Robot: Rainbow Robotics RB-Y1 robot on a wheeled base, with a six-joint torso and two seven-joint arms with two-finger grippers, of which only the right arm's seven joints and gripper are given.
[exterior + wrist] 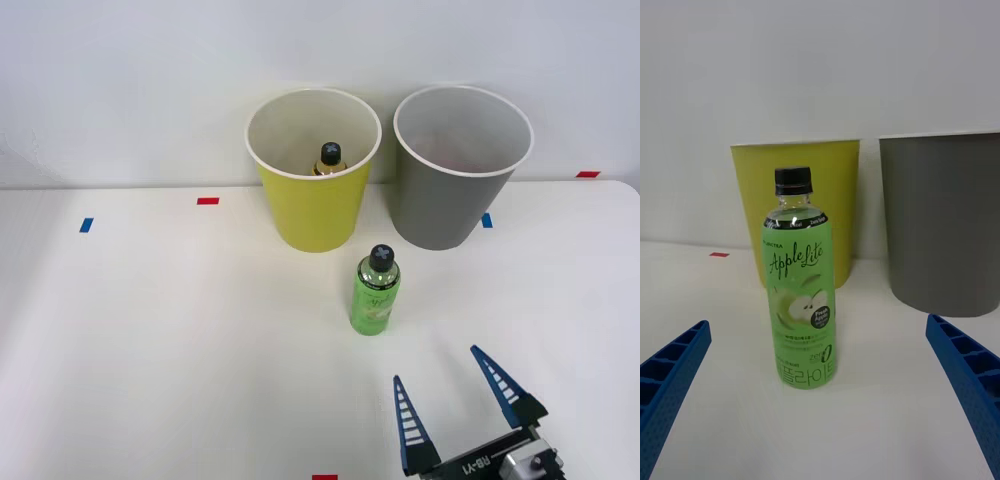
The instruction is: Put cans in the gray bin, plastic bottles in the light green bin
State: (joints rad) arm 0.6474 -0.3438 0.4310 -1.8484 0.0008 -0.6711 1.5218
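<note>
The right hand (456,377) hung low over the white bench (150,350), its blue ribbed fingers (670,375) spread wide and holding nothing. Just beyond it stood the upright bright green plastic bottle (375,292) with a black screw cap. Behind that bottle rose the tall lime plastic bin (313,170), a yellowish black-capped bottle (330,159) inside. Beside the lime bin stood the tall gray plastic bin (462,165).

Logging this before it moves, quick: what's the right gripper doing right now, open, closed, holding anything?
Right gripper: open, holding nothing, fingers spread on the near side of the green bottle.
</note>
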